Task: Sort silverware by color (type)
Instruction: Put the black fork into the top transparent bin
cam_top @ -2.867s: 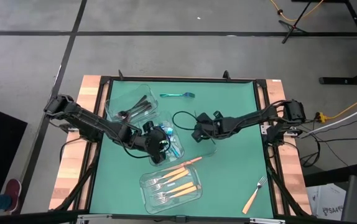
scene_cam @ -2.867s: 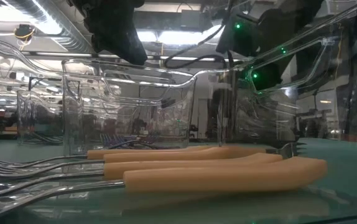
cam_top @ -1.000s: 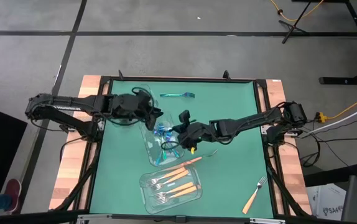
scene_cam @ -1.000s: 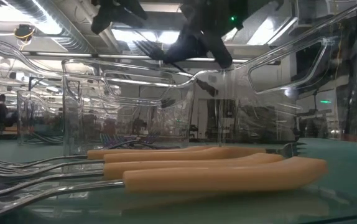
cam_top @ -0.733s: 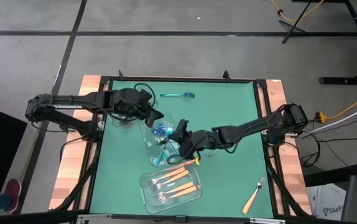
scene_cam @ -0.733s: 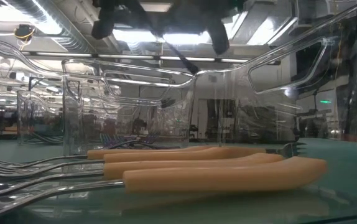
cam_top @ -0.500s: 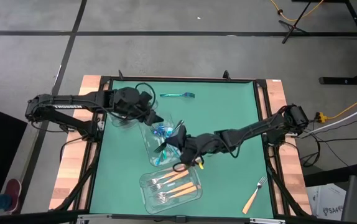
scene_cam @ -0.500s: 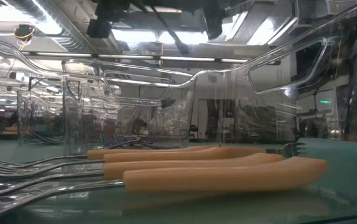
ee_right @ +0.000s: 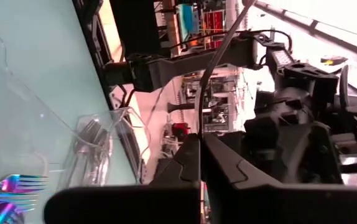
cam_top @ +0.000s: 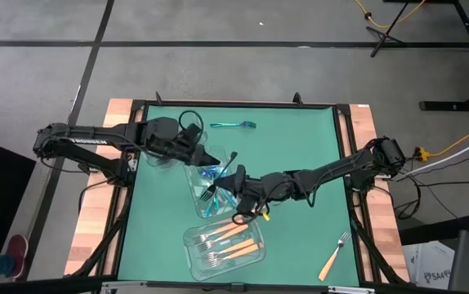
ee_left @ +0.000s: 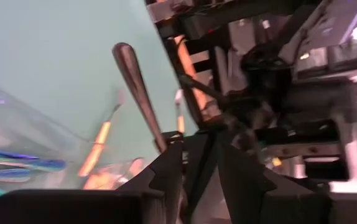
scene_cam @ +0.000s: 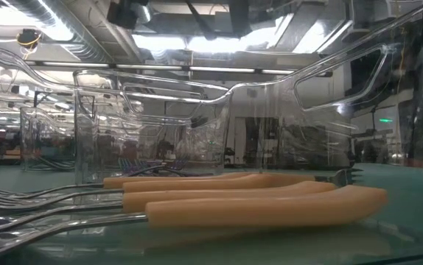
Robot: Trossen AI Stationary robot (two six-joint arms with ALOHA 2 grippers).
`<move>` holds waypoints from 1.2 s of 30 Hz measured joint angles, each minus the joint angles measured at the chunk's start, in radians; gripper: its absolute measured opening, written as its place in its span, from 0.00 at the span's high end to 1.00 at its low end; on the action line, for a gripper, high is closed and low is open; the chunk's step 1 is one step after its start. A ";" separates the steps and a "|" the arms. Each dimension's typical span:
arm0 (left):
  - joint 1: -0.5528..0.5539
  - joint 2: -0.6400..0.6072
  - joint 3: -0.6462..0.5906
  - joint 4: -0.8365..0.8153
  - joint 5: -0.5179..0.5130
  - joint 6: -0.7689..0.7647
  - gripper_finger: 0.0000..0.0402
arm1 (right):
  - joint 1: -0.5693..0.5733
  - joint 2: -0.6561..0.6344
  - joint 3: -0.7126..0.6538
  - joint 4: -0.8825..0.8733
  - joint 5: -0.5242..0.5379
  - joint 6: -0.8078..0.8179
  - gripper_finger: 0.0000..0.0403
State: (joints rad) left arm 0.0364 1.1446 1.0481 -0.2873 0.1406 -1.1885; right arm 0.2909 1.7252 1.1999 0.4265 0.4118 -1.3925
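Right claw (cam_top: 233, 189) clenched on black fork (cam_top: 221, 180), long axis diagonal, left claw (cam_top: 204, 153) part open near its handle

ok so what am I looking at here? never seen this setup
It is a table robot with two dark arms, each ending in a two-finger gripper. It sorts cutlery into clear tubs by colour.

There are four cameras. One looks straight down, one sits at table height, and one rides on each wrist.

From above, the green table holds a front tub of orange-handled forks and a middle tub of blue cutlery. A teal piece lies loose at the far edge, and an orange-handled fork lies at the near right.

The right gripper is over the middle tub, shut on a black utensil. The left gripper is at that tub's far end.

The table-height picture mostly shows the orange handles up close.
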 joint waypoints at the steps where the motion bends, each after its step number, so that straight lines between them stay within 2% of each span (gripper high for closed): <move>1: 0.000 0.000 0.000 0.011 0.000 -0.013 0.76 | 0.000 0.000 0.000 0.006 -0.002 -0.009 1.00; 9: 0.000 0.000 0.000 0.013 -0.002 -0.015 0.76 | 0.000 0.000 0.000 0.093 -0.002 -0.109 1.00; 16: 0.000 0.000 0.000 0.012 -0.019 -0.015 0.76 | 0.005 0.000 0.000 0.105 -0.030 -0.133 1.00; 30: 0.000 0.000 0.000 0.012 -0.061 -0.007 0.76 | 0.025 0.000 0.000 0.125 -0.020 -0.165 1.00; 36: 0.000 0.000 0.000 0.011 -0.009 -0.057 0.76 | 0.042 0.000 0.000 0.135 -0.007 -0.203 1.00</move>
State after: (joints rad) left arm 0.0360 1.1446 1.0481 -0.2758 0.1316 -1.2450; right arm 0.3330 1.7252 1.1995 0.5619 0.4047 -1.5960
